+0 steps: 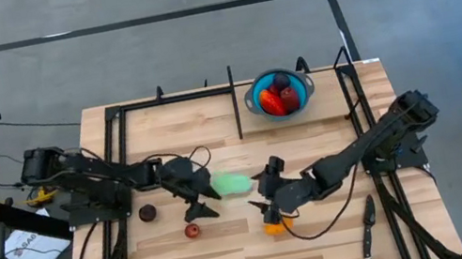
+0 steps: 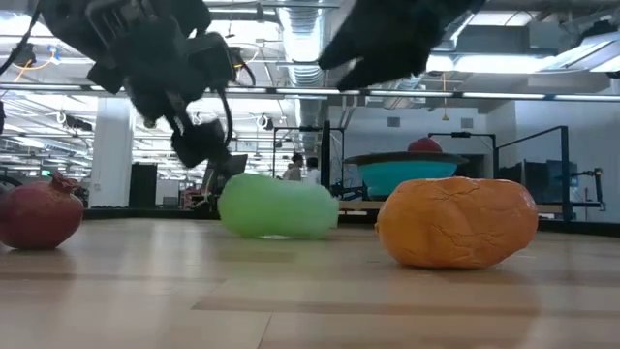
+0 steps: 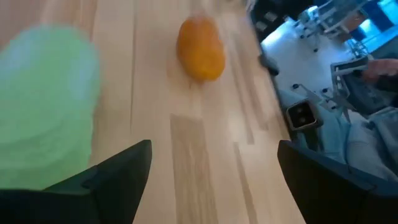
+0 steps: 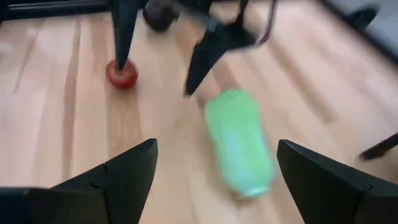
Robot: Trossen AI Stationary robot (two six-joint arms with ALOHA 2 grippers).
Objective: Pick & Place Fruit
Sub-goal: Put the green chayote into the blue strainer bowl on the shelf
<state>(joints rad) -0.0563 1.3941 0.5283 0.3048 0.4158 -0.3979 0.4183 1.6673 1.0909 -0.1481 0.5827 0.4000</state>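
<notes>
The pale green oblong fruit (image 1: 231, 184) lies on its side mid-table, between my two grippers. My left gripper (image 1: 197, 198) is open just to its left. In the left wrist view the green fruit (image 3: 46, 106) sits outside one finger, not between the two. My right gripper (image 1: 266, 190) is open on its right, and the green fruit (image 4: 239, 143) lies ahead of those fingers. The orange fruit (image 1: 273, 228) rests on the table just nearer than the right gripper. A small red fruit (image 1: 193, 230) and a maroon one (image 1: 148, 213) lie near the left gripper.
A blue bowl (image 1: 279, 94) near the far edge holds red fruit. A black knife (image 1: 367, 225) lies near the right front corner. Black frame rails (image 1: 234, 100) run along the table's sides and far part. Bare wood stretches along the near edge.
</notes>
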